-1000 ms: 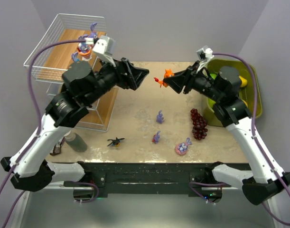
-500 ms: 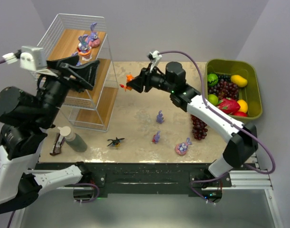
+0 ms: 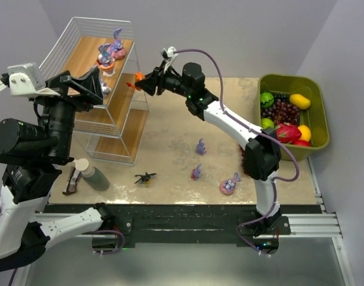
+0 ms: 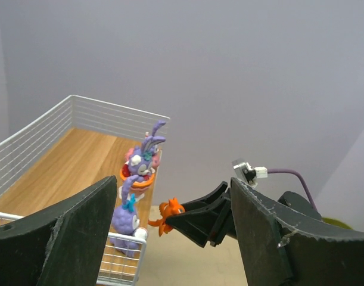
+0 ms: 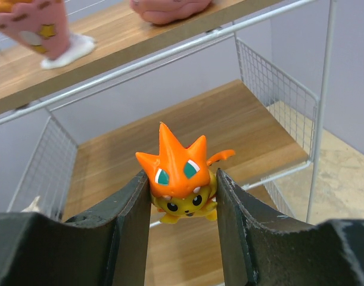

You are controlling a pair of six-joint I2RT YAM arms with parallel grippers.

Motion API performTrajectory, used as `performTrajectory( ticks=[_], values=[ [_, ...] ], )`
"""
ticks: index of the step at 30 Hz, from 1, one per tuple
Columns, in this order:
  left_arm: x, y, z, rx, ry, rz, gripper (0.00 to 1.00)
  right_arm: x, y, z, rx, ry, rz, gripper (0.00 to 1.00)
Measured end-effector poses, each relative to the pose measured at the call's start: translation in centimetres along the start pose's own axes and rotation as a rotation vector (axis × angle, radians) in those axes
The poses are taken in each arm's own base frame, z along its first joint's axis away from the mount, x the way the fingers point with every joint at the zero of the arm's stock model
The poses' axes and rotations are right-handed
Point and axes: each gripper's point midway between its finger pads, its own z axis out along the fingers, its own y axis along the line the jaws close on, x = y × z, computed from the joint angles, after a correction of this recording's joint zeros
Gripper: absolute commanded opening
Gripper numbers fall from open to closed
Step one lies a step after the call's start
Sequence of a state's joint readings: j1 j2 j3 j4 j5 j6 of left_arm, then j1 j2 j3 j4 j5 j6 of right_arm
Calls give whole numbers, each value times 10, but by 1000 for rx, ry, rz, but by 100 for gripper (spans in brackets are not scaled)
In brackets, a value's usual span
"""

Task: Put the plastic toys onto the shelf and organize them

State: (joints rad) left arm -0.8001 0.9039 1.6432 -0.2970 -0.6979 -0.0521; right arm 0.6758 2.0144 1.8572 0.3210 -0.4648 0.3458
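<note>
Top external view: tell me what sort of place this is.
Probably a robot lab test cell, not a home: a left arm and right arm bolted to a table, bare grey walls close around, and staged props: a wire shelf, small toys, a green bin of fruit.

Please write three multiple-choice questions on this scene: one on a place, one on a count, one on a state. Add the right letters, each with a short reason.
1. Where is the small orange plastic figurine?
A) on the beige table
B) between the fingers of the right gripper
C) between the fingers of the left gripper

2. How many small purple bunny figurines stand on the table?
A) one
B) three
C) six

3. How are the left gripper's fingers?
A) shut on a toy
B) shut on nothing
C) open

1 B: the right wrist view shows both fingers pressing its sides.
2 B: three stand apart there.
3 C: the left wrist view shows them wide apart, gripping nothing.
</note>
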Motion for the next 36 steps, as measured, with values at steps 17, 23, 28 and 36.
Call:
performTrajectory(
  ticks=[17,23,28,36],
  values=[
    [-6,28,5,-180,-32,54,84,28,-21,41,-64,2,-55,0],
    [0,27,9,-193,-18,72,84,21,-16,50,-85,-31,-86,0],
    [4,28,9,-197,-8,81,84,29,-11,61,-103,-34,-120,0],
    [11,27,9,-197,8,98,85,46,-12,70,-107,-10,-161,0]
  ],
)
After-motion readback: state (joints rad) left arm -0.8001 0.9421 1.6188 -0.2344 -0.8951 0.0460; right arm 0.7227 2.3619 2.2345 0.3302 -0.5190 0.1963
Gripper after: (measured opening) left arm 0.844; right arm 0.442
